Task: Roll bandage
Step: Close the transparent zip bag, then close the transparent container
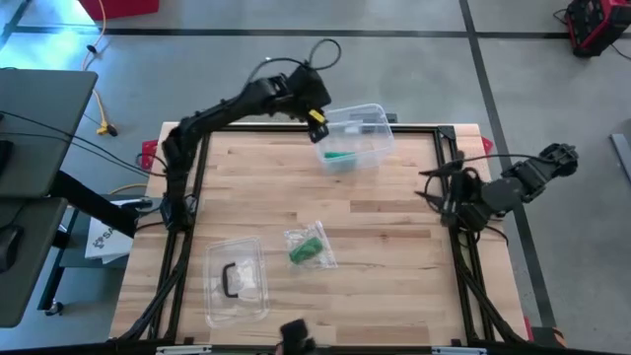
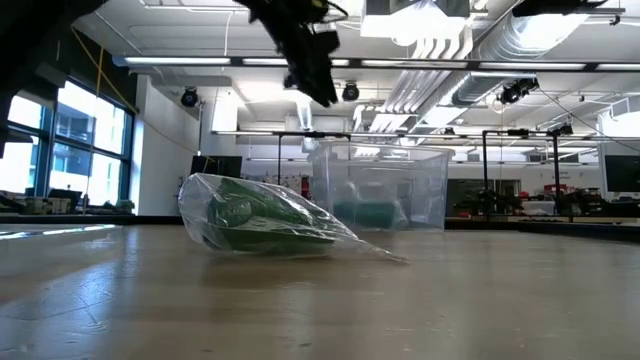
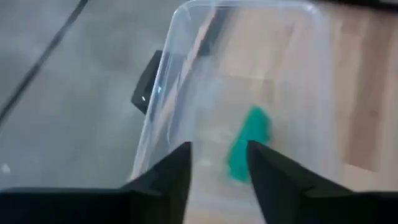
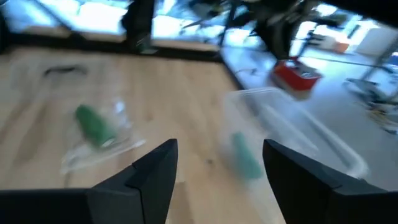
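A clear plastic container [image 1: 370,133] stands on the table near its far edge. A green bandage [image 1: 340,156] lies on its floor, also visible in the left wrist view [image 3: 249,143] and the right wrist view [image 4: 245,158]. My left gripper [image 3: 217,152] hangs above the container's left rim [image 3: 165,81], open, with nothing between its fingers. In the high view it [image 1: 317,126] sits just left of the container. My right gripper [image 4: 221,146] is open and holds nothing. It is drawn back at the table's right edge [image 1: 431,187].
A clear bag with a green roll [image 1: 308,248] lies at mid-table; in the low view it lies in front of the container [image 2: 260,215]. A clear lid with a black handle [image 1: 237,281] lies near the front left. Bare wood lies between the bag and my right gripper.
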Available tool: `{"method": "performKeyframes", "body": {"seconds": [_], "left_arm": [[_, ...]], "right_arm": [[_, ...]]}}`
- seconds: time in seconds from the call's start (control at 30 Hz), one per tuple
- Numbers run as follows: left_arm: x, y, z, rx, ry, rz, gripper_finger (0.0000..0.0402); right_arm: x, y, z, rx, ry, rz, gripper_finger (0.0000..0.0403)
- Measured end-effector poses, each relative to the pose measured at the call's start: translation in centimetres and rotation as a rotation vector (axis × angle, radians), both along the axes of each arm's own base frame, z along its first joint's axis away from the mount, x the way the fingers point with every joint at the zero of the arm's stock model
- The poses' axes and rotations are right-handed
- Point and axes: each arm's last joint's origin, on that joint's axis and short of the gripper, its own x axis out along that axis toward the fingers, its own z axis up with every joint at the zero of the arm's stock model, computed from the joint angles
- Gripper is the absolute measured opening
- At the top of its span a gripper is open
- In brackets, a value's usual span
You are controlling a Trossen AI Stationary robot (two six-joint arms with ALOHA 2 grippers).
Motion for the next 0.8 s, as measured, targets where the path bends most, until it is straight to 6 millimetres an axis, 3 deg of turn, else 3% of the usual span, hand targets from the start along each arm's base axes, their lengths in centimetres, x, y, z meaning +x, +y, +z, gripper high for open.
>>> {"method": "performKeyframes", "body": {"seconds": [0.13,0.27,0.4,0.57,0.67,0.8], "left_arm": [[-2.5,-3.5,2.4,-0.135,0.050,0.069,0.0195],[-2.2,-11.5,2.0,-0.192,0.181,0.041,0.0197],[-0.7,-20.3,-3.1,-0.231,0.279,0.047,0.0178],[-2.1,-29.2,-9.7,-0.251,0.251,0.203,0.0156],[-3.5,-32.1,-13.4,-0.294,0.187,0.304,0.0144],[-5.3,-34.0,-17.2,-0.371,0.126,0.387,0.0131]], "right_arm": [[2.6,0.9,-0.4,-0.016,0.103,0.176,0.0229],[7.4,1.5,-1.6,-0.030,0.220,0.449,0.0229],[13.2,0.8,-5.0,0.054,0.339,0.610,0.0229],[17.9,0.5,-11.7,0.133,0.588,0.830,0.0228],[20.4,1.6,-15.6,0.058,0.622,0.921,0.0228],[23.4,3.0,-19.8,0.004,0.559,0.876,0.0228]]}}
